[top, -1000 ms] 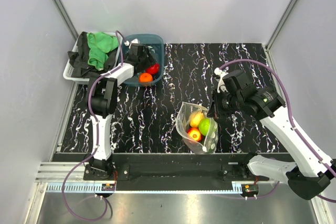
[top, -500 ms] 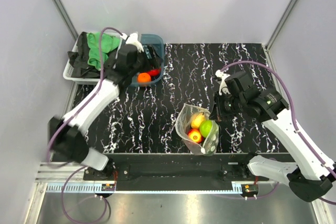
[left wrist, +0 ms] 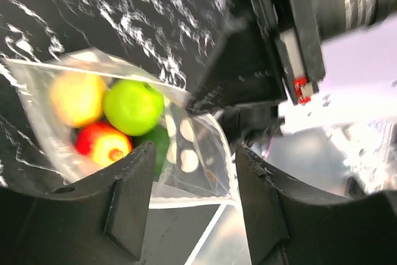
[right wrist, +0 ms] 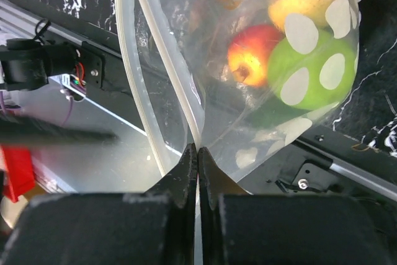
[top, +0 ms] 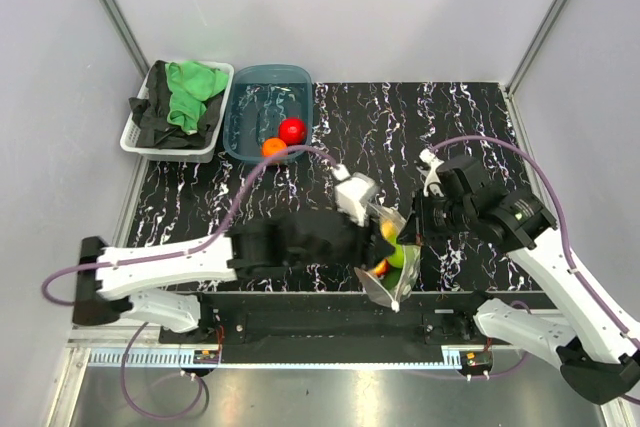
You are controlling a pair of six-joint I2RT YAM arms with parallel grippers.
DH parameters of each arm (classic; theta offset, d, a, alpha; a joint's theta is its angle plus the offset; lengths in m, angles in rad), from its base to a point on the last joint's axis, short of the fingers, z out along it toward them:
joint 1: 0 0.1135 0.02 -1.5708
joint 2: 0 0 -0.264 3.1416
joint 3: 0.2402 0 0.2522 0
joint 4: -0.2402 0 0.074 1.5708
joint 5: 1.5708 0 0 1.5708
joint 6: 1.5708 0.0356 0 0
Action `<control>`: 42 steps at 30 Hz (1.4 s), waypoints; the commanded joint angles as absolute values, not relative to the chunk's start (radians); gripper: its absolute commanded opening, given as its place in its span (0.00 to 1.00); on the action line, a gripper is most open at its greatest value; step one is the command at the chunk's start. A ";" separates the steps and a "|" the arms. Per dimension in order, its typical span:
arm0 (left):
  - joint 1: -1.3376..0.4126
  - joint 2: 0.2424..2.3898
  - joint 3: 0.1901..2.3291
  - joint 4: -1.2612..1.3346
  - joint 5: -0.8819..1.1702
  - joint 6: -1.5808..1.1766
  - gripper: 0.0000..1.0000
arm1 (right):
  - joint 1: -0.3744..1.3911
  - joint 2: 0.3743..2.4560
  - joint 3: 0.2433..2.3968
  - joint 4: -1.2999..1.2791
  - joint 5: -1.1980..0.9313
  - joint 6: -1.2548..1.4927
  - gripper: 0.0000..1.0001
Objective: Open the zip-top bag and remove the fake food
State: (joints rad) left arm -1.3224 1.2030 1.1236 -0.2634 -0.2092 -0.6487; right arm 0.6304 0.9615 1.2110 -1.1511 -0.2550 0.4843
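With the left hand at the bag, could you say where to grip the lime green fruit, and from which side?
Across the lime green fruit's round middle, probably through the zip-top bag's mouth on the left arm's side: it lies uncovered; the right hand pinches the rim.

Zip-top bag (top: 385, 290): clear, floppy, printed with white dots, near the front edge of the counter (top: 450, 117). Mouth gapes open, with one rim pinched between the closed jaws of the right gripper (right wrist: 197, 153). Bunched together inside are a lime green fruit (left wrist: 132, 106), yellow fruit (left wrist: 77, 97) and peach-red fruit (left wrist: 102, 145). Outside the bag, a red fruit (top: 291, 130) and orange fruit (top: 273, 147) lie touching in the teal tub (top: 245, 107), far left.
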 commanded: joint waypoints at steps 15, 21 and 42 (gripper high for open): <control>-1.397 1.376 1.278 -0.402 -0.314 -0.522 0.35 | 0.635 0.799 1.155 -1.154 -0.302 0.647 0.00; -1.327 1.410 1.229 -0.379 -0.255 -0.554 0.30 | 0.637 0.787 1.146 -1.184 -0.279 0.635 0.00; -1.230 1.752 1.361 -0.258 -0.023 -0.557 0.53 | 0.635 0.862 1.206 -1.212 -0.198 0.516 0.00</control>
State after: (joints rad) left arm -1.2510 1.7760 1.3144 -0.2844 0.0166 -0.5476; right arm 0.6304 0.8093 1.1400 -1.2507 -0.2100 0.5827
